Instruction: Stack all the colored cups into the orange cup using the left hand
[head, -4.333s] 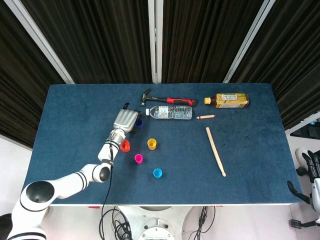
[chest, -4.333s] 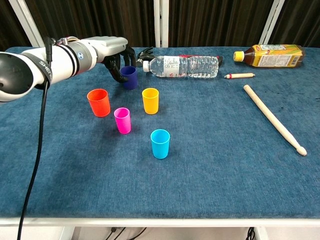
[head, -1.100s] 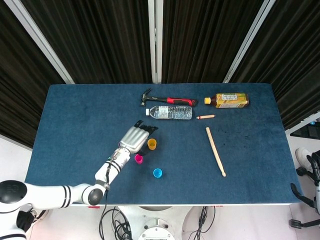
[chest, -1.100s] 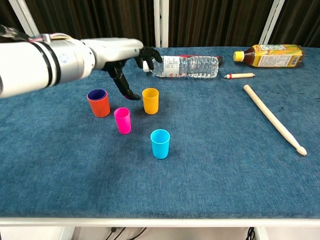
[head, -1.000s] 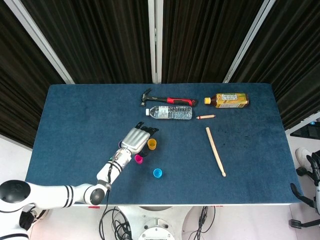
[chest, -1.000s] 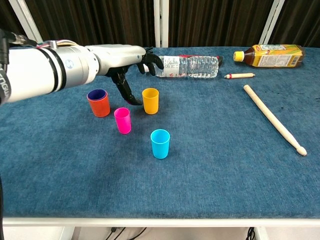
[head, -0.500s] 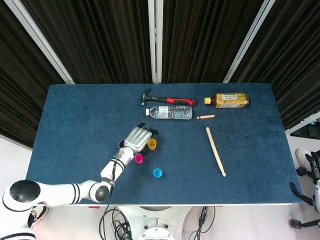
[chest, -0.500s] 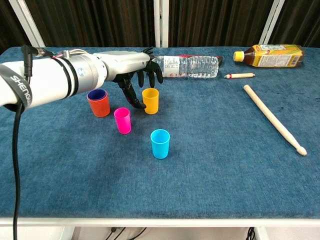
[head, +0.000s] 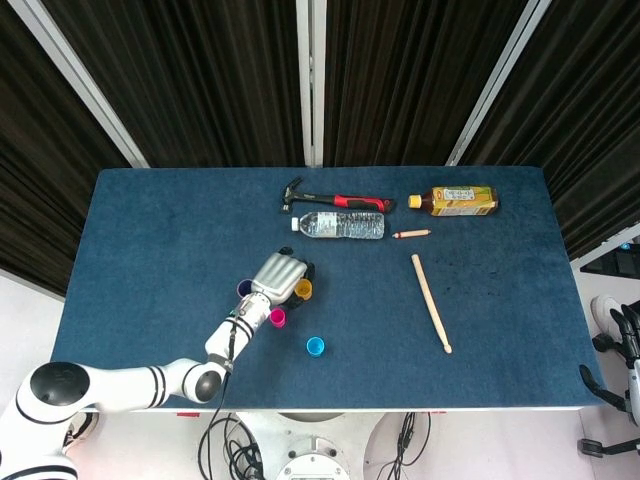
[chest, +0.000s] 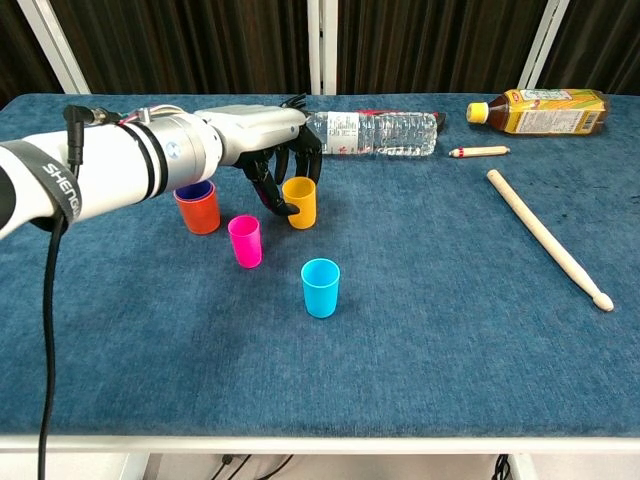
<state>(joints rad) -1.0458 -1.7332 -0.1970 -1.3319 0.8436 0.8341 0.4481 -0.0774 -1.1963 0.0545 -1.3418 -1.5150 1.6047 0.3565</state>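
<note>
The left hand (chest: 268, 150) has closed its fingers on the yellow cup (chest: 300, 201) since half a second ago; its dark fingers (chest: 271, 193) now curl around the cup's rim and near side, and the cup stands on the worktop (chest: 440, 300). Whether the grip is firm cannot be told. Just behind the hand's wrist, the orange cup (chest: 199, 211) holds the purple cup (chest: 194, 189), unchanged. The pink cup (chest: 245, 240) stands just below the hand, the blue cup (chest: 320, 287) further toward the near edge. The right hand is at the right edge of the head view.
</note>
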